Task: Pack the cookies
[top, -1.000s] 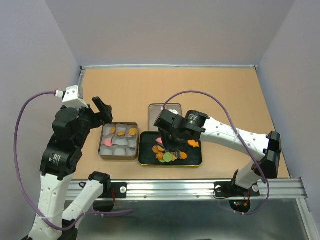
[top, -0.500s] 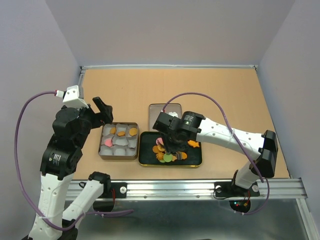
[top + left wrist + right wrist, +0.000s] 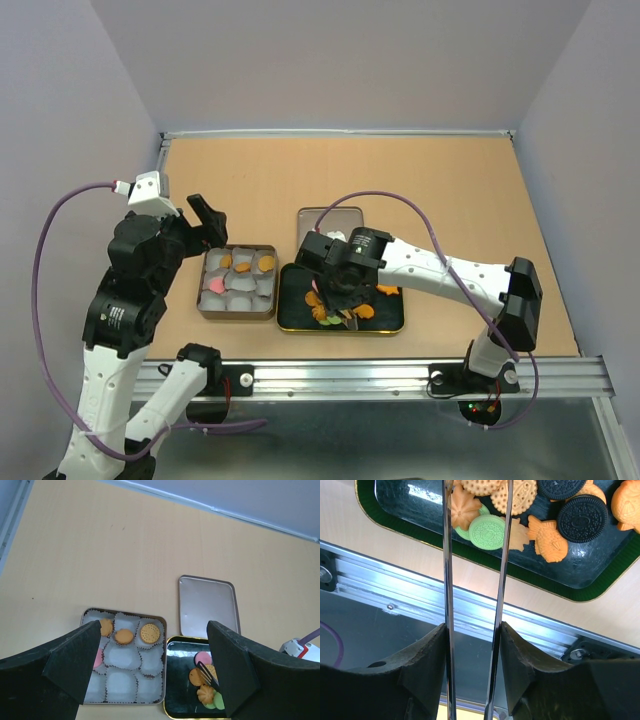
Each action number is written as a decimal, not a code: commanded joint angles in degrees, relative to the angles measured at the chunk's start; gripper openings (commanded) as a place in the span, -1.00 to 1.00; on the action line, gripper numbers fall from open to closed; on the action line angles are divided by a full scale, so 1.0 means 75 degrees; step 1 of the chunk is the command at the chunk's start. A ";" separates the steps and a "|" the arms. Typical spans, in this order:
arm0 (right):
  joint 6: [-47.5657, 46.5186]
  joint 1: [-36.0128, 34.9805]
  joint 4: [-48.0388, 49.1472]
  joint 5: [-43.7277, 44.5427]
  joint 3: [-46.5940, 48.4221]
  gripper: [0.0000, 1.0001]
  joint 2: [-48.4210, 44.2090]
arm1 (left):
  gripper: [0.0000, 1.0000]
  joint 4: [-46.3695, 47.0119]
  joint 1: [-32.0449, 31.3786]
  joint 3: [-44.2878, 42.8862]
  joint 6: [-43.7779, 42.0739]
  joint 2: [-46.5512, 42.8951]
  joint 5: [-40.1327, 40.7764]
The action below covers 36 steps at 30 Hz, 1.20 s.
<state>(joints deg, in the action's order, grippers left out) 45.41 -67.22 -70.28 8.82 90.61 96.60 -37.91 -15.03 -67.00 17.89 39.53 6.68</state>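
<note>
Right gripper (image 3: 472, 645) clamped on metal tweezers (image 3: 447, 555), prongs down among cookies (image 3: 490, 530) in black tray (image 3: 580, 594). Can't tell from my feeds if one's pinched. Left gripper (image 3: 152, 655) wide open, holding nothing, hovering over tin (image 3: 125, 611). I'd call it under half done: four paper cups (image 3: 122, 684) filled (three orange, one pink), five look empty. Tray's got a pile of orange, tan, green and black ones to go. Lid (image 3: 207, 605) lies flat behind tray.
</note>
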 commanded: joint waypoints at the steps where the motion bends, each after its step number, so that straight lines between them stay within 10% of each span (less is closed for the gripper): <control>1: 0.0004 -0.0084 -0.0121 -0.0051 0.0400 -0.01 0.0023 | 0.97 0.0379 -0.0047 0.0062 -0.0041 -0.0079 0.0000; 14: -0.0043 -0.0096 -0.0519 0.0218 0.0808 -0.29 0.0186 | 0.97 0.0426 -0.0059 0.0004 -0.0123 0.0003 0.0117; 23: -0.0371 -0.0096 -0.1223 0.0523 0.3875 -0.29 0.1194 | 0.97 0.0426 -0.0082 -0.0183 -0.0170 0.0097 0.0199; 36: -0.1191 -0.0119 0.0488 -0.1419 0.5085 -0.31 0.2212 | 0.97 0.0238 -0.0071 -0.0418 -0.0229 0.0144 0.0399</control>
<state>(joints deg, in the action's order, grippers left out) 39.48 -67.57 -73.45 4.49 124.36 110.26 -37.65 -15.33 -67.24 17.37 40.45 8.38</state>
